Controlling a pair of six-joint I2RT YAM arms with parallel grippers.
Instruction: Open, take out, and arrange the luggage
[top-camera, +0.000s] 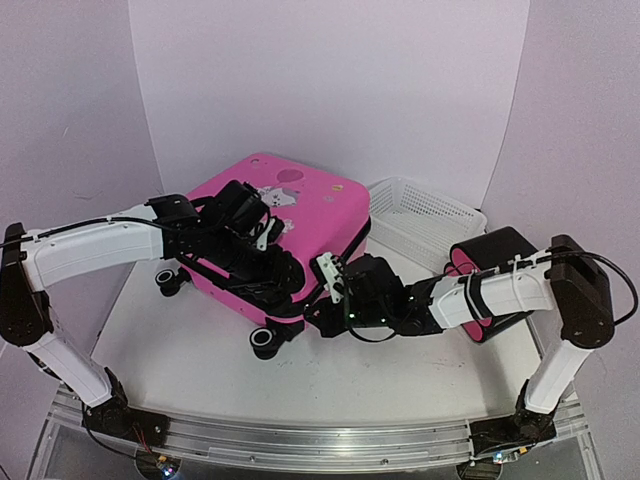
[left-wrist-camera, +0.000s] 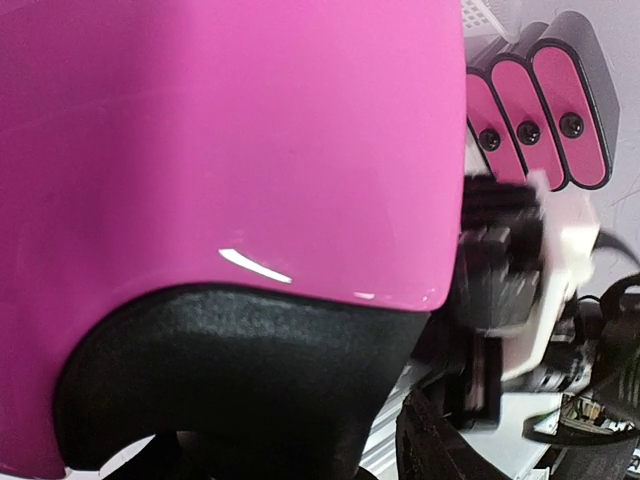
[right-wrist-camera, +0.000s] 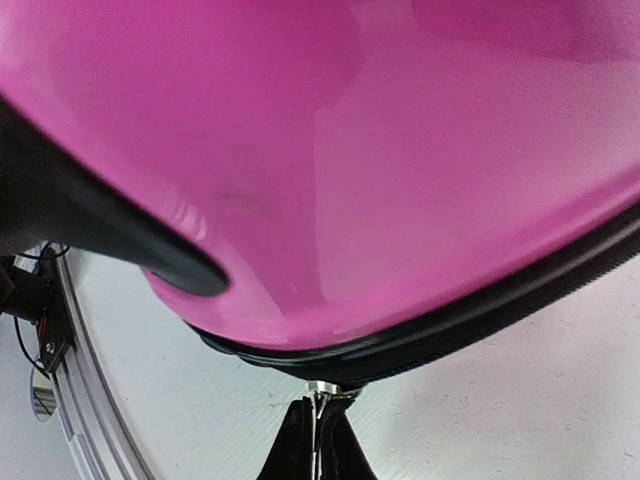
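Note:
The bright-pink luggage (top-camera: 300, 205) lies flat on the table, wheels toward me, its lid down. My right gripper (top-camera: 318, 292) is at its near right corner. In the right wrist view it (right-wrist-camera: 320, 425) is shut on the small metal zip pull (right-wrist-camera: 328, 390) hanging from the black zip trim (right-wrist-camera: 480, 315). My left gripper (top-camera: 260, 258) holds a black wheel housing on the luggage's near side. In the left wrist view the pink shell (left-wrist-camera: 230, 150) and a black wheel housing (left-wrist-camera: 240, 380) fill the frame, and my own fingers do not show clearly.
A stack of smaller black cases with pink ends (top-camera: 490, 262) stands at the right, also in the left wrist view (left-wrist-camera: 540, 105). A white mesh basket (top-camera: 425, 212) sits behind it. A black wheel (top-camera: 265, 341) sticks out toward me.

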